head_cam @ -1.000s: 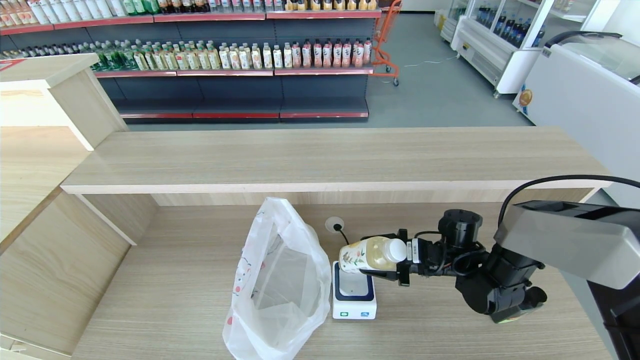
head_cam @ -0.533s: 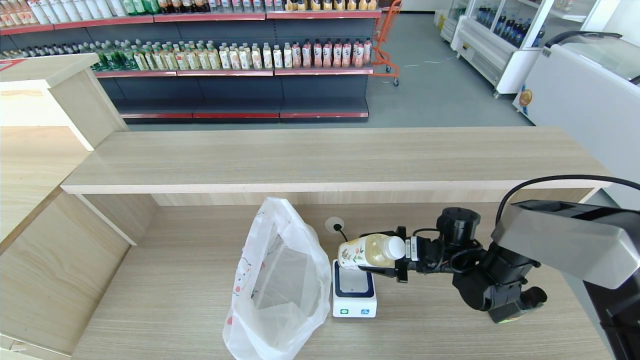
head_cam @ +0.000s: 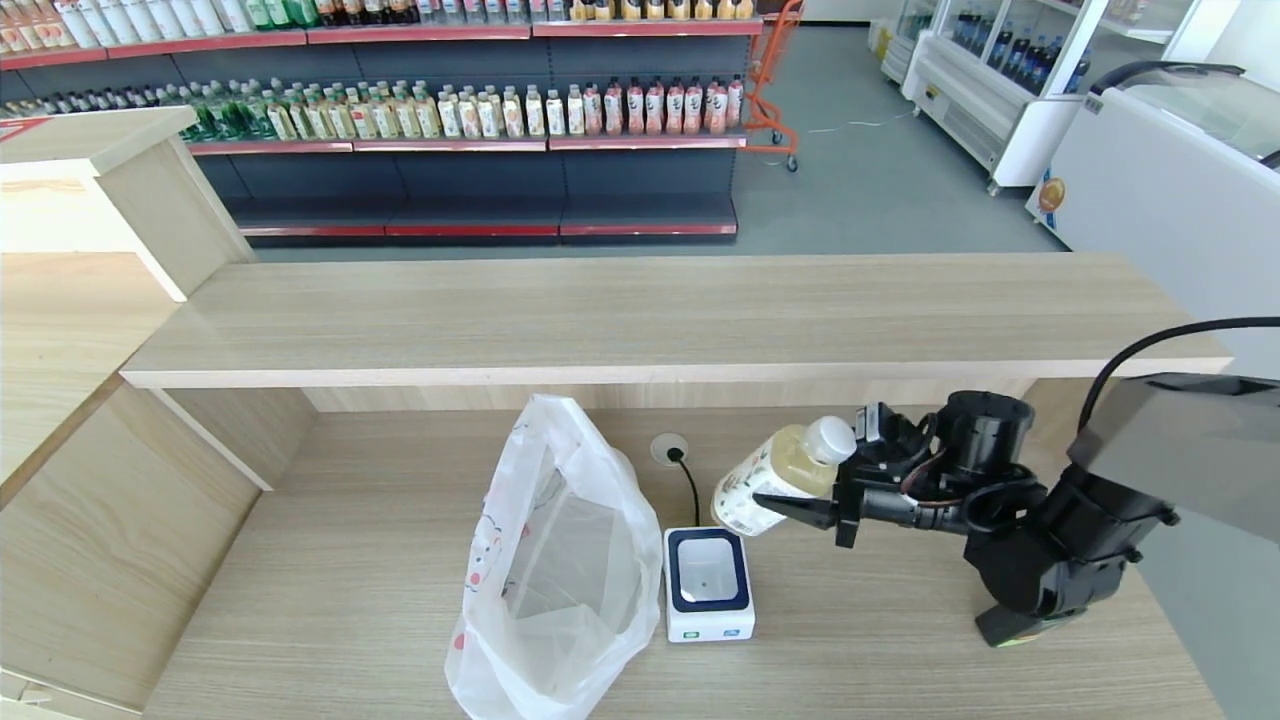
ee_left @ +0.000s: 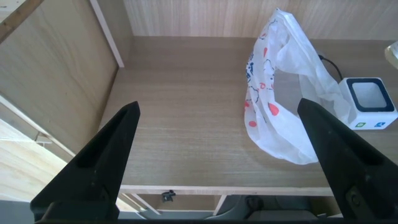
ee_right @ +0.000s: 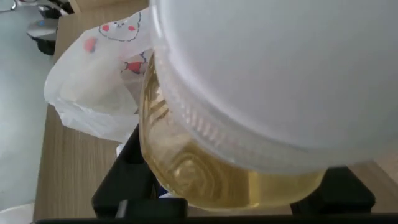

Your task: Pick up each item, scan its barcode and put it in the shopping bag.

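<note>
The head view shows the right gripper (head_cam: 800, 487) closed on a bottle (head_cam: 775, 478) of pale yellow drink. It is held tilted above the table (head_cam: 330, 600), white cap toward the back right, just behind the scanner (head_cam: 708, 583). The right wrist view gives the close side: the cap, the liquid under it, dark fingers (ee_right: 127, 180) either side, and the shopping bag (ee_right: 93, 81) beyond. The left wrist view shows the left gripper (ee_left: 217, 162) spread wide, holding nothing, near the table's front edge. The bag stands open by the middle of the front edge. The scanner sits just beside it, between bag and bottle. Its black cable (head_cam: 690, 490) runs toward the back edge.
</note>
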Robot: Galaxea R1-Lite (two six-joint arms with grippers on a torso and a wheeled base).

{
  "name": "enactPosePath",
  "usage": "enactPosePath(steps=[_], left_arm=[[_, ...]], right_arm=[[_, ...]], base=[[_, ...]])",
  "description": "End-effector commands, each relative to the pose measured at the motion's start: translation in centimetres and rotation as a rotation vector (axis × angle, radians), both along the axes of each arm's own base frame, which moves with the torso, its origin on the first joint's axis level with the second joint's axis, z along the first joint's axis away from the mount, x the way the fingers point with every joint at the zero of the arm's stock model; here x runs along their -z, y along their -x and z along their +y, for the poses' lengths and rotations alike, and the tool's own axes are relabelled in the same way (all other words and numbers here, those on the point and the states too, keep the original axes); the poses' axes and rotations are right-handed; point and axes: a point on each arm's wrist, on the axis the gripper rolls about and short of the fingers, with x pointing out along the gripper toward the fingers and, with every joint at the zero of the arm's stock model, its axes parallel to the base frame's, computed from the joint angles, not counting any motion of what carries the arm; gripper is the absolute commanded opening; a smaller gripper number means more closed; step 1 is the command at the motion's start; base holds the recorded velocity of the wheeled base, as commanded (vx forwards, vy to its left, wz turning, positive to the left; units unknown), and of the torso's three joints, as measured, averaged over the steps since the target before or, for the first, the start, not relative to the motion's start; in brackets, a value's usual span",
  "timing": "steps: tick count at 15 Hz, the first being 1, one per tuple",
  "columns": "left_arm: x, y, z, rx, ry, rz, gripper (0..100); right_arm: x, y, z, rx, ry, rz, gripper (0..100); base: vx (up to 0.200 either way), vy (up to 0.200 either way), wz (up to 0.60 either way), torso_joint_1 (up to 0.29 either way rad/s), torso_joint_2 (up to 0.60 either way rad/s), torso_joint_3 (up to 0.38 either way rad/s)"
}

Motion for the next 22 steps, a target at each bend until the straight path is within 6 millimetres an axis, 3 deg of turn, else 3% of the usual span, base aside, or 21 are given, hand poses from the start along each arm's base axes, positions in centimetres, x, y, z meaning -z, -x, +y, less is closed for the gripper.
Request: enactPosePath(steps=[1, 3, 5, 8, 10, 15, 18, 22], left_arm=[[0.0, 0.0, 0.0, 0.000, 0.000, -0.001, 100], [0.0, 0.0, 0.0, 0.000, 0.000, -0.001, 100], [0.0, 0.0, 0.0, 0.000, 0.000, -0.001, 100], [0.0, 0.0, 0.0, 0.000, 0.000, -0.001, 100], [0.0, 0.0, 0.0, 0.000, 0.000, -0.001, 100], [0.0, 0.0, 0.0, 0.000, 0.000, -0.001, 100], [0.0, 0.0, 0.0, 0.000, 0.000, -0.001, 100], [0.0, 0.0, 0.0, 0.000, 0.000, -0.001, 100]], right_arm=[[-5.9, 3.0, -2.6, 0.195, -0.131, 0.107, 0], [-7.6, 4.1, -2.5, 0.347, -0.239, 0.279, 0], [-8.4, 4.5, -1.8, 0.438, -0.225, 0.381, 0], [-8.1, 5.3, 1.4, 0.408, -0.202, 0.591, 0], [-7.4, 4.1, 4.1, 0.356, -0.232, 0.684, 0], [-5.3, 0.1, 10.1, 0.262, -0.209, 0.714, 0], [-3.7, 0.6, 13.5, 0.193, -0.145, 0.731, 0], [-0.7, 1.3, 14.7, 0.111, -0.008, 0.634, 0]], base=[[0.000, 0.000, 0.00, 0.000, 0.00, 0.000], [0.000, 0.000, 0.00, 0.000, 0.00, 0.000], [0.000, 0.000, 0.00, 0.000, 0.00, 0.000], [0.000, 0.000, 0.00, 0.000, 0.00, 0.000], [0.000, 0.000, 0.00, 0.000, 0.00, 0.000], [0.000, 0.000, 0.00, 0.000, 0.00, 0.000], [0.000, 0.000, 0.00, 0.000, 0.00, 0.000], [0.000, 0.000, 0.00, 0.000, 0.00, 0.000]])
